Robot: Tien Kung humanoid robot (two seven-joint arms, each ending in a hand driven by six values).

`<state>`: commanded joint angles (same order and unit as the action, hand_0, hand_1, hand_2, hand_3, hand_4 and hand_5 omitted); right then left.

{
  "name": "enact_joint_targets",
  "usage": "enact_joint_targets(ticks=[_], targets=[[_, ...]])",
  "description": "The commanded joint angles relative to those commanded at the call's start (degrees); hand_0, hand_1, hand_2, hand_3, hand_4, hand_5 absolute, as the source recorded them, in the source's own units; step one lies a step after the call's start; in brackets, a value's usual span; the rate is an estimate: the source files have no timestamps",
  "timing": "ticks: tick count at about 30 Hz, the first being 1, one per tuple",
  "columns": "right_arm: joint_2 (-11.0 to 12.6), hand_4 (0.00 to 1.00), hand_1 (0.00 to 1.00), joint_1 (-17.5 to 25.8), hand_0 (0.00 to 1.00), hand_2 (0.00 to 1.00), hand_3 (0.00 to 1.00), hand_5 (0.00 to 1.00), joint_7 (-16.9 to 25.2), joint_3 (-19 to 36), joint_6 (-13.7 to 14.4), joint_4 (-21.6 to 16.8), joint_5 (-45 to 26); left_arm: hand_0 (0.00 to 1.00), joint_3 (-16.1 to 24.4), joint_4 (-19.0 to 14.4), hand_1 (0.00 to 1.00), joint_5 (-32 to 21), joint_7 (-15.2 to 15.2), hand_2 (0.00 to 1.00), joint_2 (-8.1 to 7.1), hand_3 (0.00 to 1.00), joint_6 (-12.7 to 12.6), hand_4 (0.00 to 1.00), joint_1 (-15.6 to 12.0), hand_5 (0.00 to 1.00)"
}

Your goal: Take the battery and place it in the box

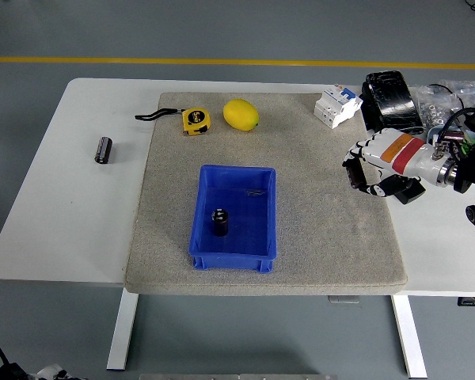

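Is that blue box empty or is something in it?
Not empty: a dark battery stands inside the blue box.

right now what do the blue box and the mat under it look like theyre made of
Blue box: likely moulded plastic, judging by its uniform saturated colour, smooth walls and rolled rim. Mat: looks like coarse felt or carpet-like fabric, grey-beige, matte and speckled, with no sheen; the exact fibre cannot be told.

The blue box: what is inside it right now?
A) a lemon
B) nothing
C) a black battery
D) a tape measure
C: a small black battery stands inside the blue box, while the lemon and tape measure lie on the mat beyond it.
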<state>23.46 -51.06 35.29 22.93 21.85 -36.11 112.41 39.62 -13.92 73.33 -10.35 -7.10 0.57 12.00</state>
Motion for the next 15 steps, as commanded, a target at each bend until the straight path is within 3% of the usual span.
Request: enact_joint_targets(ticks=[9,15], targets=[[1.4,0.544,0.518,-0.8,0.474,0.560,0.539,0.103,-0.4,4.0,-1.5,-16.2,-2.1,0.753,-0.2,0.1,0.734,-0.5,0.1,0.769,-0.08,0.570,-0.1,0.608,-0.1,0.532],[-1.2,0.560,0.517,-2.9,0.474,0.566,0.547,0.105,-1.9,0.7,-4.7,-26.2,-2.1,0.753,-0.9,0.0,0.734,-1.8,0.1,0.768,-0.05,0.570,-0.2,0.608,-0.5,0.532]])
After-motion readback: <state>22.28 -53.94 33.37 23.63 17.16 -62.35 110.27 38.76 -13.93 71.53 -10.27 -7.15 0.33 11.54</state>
